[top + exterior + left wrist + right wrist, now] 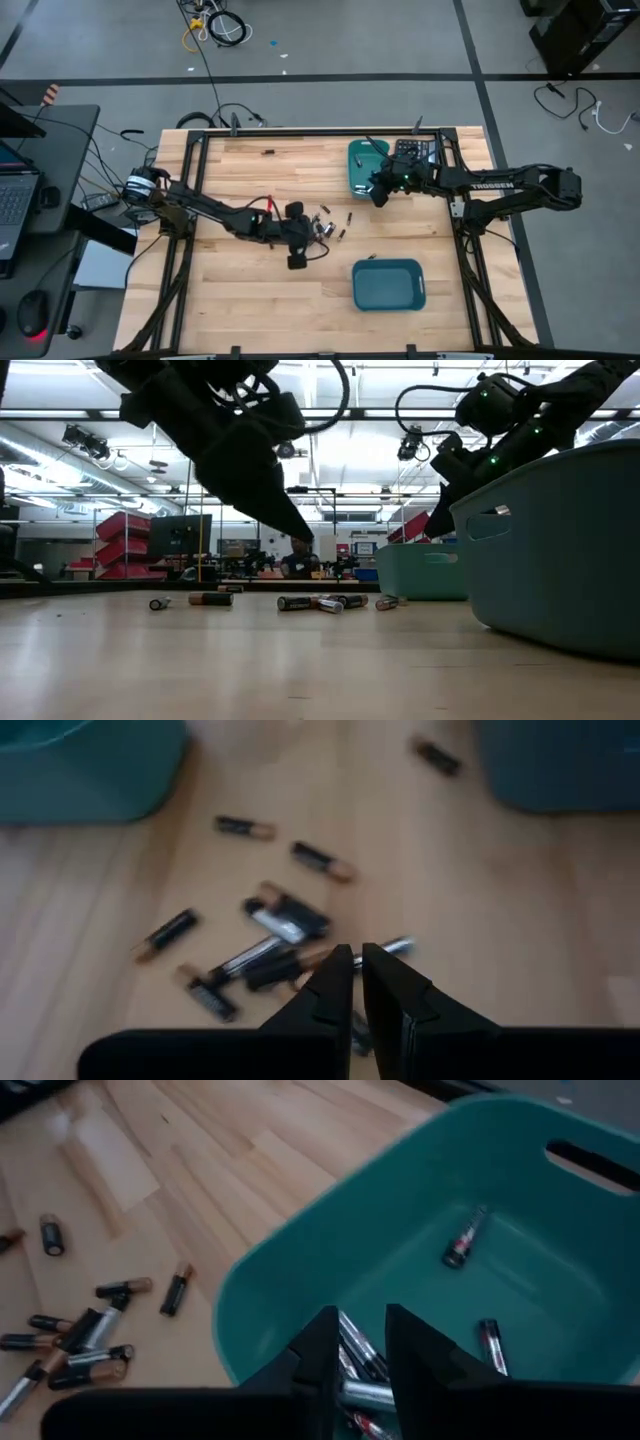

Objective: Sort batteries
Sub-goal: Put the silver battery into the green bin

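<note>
Several small batteries (pixel 326 226) lie loose on the wooden table's middle, some dark with copper ends, some silvery (pixel 278 924); the low view shows them in a row (pixel 322 602). My left gripper (pixel 298 240) hangs just left of this pile, slanting down, its fingers (pixel 357 960) shut with nothing between them and its tip (pixel 298 532) clear above the table. My right gripper (pixel 380 190) hovers open over the near edge of the far teal bin (pixel 300 1250), which holds a few batteries (pixel 465 1237). Silvery ones (pixel 356 1348) show through the gap between its fingers.
A second teal bin (pixel 388 284) stands toward the near edge, right of centre. A black calculator (pixel 412 150) lies just right of the far bin. Single batteries lie apart near the far edge (pixel 268 152) and beside the near bin (pixel 372 257). Bare wood lies at the near left.
</note>
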